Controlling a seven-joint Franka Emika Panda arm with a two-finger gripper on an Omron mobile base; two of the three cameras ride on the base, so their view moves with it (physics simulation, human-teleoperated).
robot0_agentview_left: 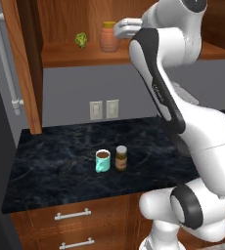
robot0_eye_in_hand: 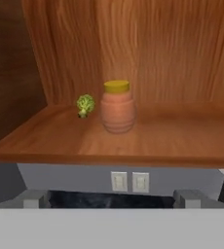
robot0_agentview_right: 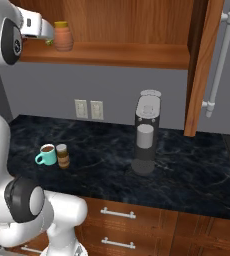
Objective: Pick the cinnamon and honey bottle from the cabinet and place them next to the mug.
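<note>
The honey bottle (robot0_agentview_left: 108, 37) (robot0_agentview_right: 63, 36) (robot0_eye_in_hand: 117, 108), a squat orange jar with a yellow lid, stands upright on the shelf of the wooden cabinet (robot0_agentview_left: 75, 54) (robot0_eye_in_hand: 182, 141). My gripper (robot0_agentview_left: 118, 30) (robot0_agentview_right: 50, 32) (robot0_eye_in_hand: 111, 199) hovers open just in front of the shelf edge, level with the bottle and a short way from it, holding nothing. Down on the dark counter, the slim brown cinnamon (robot0_agentview_left: 121, 157) (robot0_agentview_right: 62, 155) stands upright right beside the teal mug (robot0_agentview_left: 102, 160) (robot0_agentview_right: 47, 155), which has brown liquid inside.
A small green broccoli-like piece (robot0_agentview_left: 81, 40) (robot0_eye_in_hand: 85, 105) lies on the shelf left of the bottle. A coffee machine (robot0_agentview_right: 146, 132) stands on the counter to the right. The open cabinet doors (robot0_agentview_left: 24, 63) (robot0_agentview_right: 202, 65) hang at both sides. Drawers (robot0_agentview_left: 73, 215) sit below.
</note>
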